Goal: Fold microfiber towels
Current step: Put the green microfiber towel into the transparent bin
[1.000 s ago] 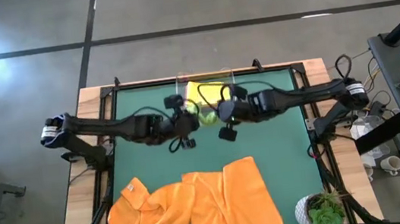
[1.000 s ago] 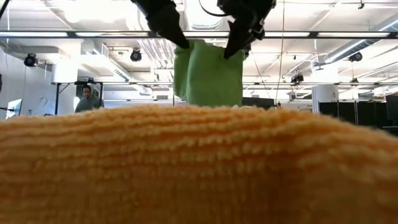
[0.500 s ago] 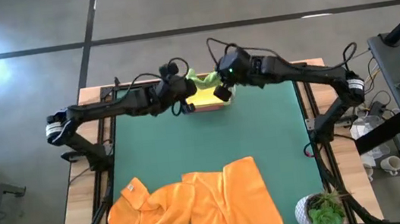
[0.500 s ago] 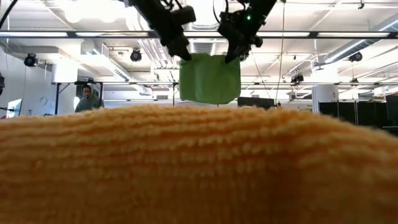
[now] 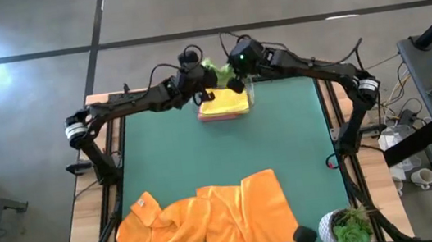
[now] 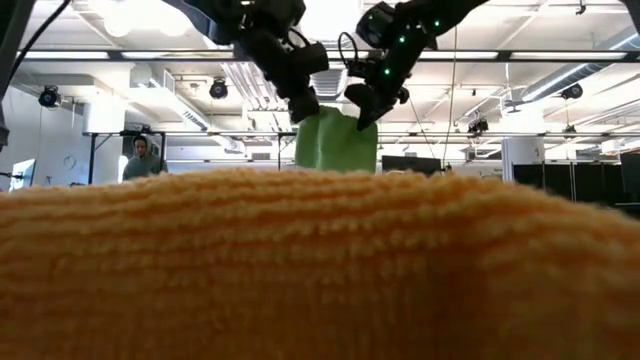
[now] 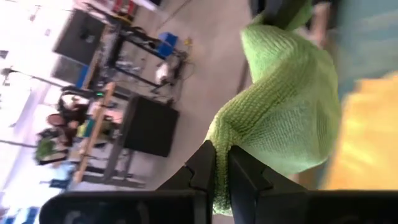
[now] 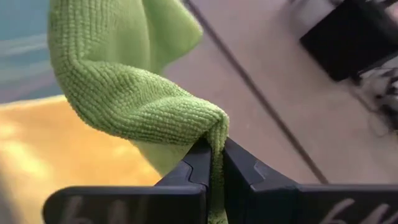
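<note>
The table [image 5: 172,163] carries 2 orange towels [image 5: 212,225] spread at its near edge. At the far edge, a yellow towel [image 5: 220,104] lies on a pink one. Above it hangs the green towel [image 6: 337,143], each upper corner pinched in a closed end effector: left end effector [image 5: 203,75], right end effector [image 5: 234,81].

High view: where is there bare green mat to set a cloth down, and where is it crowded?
The bare green mat lies open across the middle, between the yellow and pink cloth stack in the clear tray at the far edge and the two crumpled orange microfiber towels at the near edge. The far centre is crowded: both end effectors hold the green towel there.
</note>
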Available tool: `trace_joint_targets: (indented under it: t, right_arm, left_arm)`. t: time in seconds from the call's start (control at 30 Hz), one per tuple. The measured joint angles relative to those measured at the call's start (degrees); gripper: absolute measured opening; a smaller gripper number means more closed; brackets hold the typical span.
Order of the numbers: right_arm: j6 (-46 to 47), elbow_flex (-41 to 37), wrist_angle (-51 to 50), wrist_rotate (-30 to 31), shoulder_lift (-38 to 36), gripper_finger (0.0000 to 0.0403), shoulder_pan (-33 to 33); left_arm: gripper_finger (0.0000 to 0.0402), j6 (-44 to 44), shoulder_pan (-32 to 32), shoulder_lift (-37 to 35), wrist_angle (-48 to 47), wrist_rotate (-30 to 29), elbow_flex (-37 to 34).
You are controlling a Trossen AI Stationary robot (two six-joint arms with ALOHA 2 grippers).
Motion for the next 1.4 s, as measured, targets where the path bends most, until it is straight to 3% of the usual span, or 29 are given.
trace_joint_targets:
  t: [0.3, 0.4, 0.63, 0.83, 0.97, 1.2, 1.4]
  right_arm:
    - [-8.5, 1.3, 7.5, 0.2, 0.7, 0.0012, -5.3]
    - [-6.7, 1.1, 2.5, -5.8, 2.7, 0.0012, -6.4]
    - [-2.4, 1.0, -8.6, -8.1, 4.3, 0.0012, -6.1]
    - [-0.9, 1.1, -10.0, -11.5, 4.0, 0.0012, -5.5]
    - [1.2, 1.0, -12.5, -17.1, 3.9, 0.0012, -5.2]
    - [1.7, -0.7, -15.9, -18.9, 3.9, 0.0012, -4.1]
    - [2.0, -3.1, -15.9, -20.4, 4.0, 0.0012, -4.0]
  left_arm:
    - [0.0015, 2.3, 6.4, 3.9, 3.5, 1.3, 3.6]
    - [0.0015, 2.3, 6.9, 5.1, 2.4, 3.0, 2.0]
    - [0.0015, -2.9, 5.9, 6.3, -8.5, 8.3, 0.8]
    - [0.0015, -5.3, 4.7, 5.1, -13.8, 8.5, 1.2]
    - [0.0015, -5.4, 3.7, 4.4, -18.6, 9.2, 1.4]
    - [0.0015, -8.3, 3.2, 4.4, -23.3, 17.9, 1.4]
    - [0.0015, -8.6, 3.0, 4.5, -24.5, 20.3, 1.4]
